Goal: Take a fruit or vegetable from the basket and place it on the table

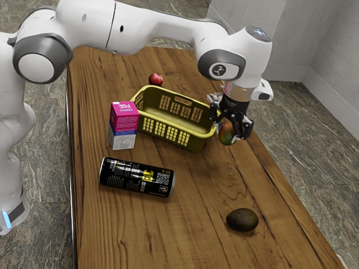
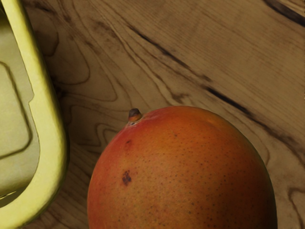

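Observation:
My gripper point(image 1: 229, 130) is past the basket's end on the exterior view's right, shut on a red and green mango point(image 1: 226, 134). The mango appears raised above the tabletop. In the wrist view the mango point(image 2: 183, 171) is large and orange-red with a dark stem, beside the rim of the yellow basket point(image 2: 45, 124). The slotted yellow-green basket point(image 1: 168, 130) stands upright on the wooden table point(image 1: 196, 196), and no fruit can be seen in it.
A pink milk carton point(image 1: 124, 126) stands against the basket's near side. A black can point(image 1: 137, 176) lies on its side in front. A dark avocado point(image 1: 242, 219) rests toward the exterior view's lower right. A red pomegranate point(image 1: 156, 79) sits behind the basket.

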Motion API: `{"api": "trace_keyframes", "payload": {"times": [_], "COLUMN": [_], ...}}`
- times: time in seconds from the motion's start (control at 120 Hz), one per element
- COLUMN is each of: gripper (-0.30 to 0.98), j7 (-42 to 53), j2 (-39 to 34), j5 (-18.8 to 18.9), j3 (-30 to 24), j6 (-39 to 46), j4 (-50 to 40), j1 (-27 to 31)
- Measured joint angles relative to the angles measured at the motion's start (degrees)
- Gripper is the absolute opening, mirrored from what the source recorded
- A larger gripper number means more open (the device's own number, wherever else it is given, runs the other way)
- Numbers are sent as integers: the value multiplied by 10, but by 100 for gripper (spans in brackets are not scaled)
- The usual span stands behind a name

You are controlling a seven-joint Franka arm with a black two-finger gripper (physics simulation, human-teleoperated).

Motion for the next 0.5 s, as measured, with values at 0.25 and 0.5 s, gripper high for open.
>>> {"api": "trace_keyframes", "payload": {"times": [0.25,0.5], "gripper": [23,60], "j7": [10,29], "j2": [-1,-2], "j5": [-8,-25], "j3": [-2,-2], "j6": [3,7], "j4": [0,0], "j1": [-1,0]}}
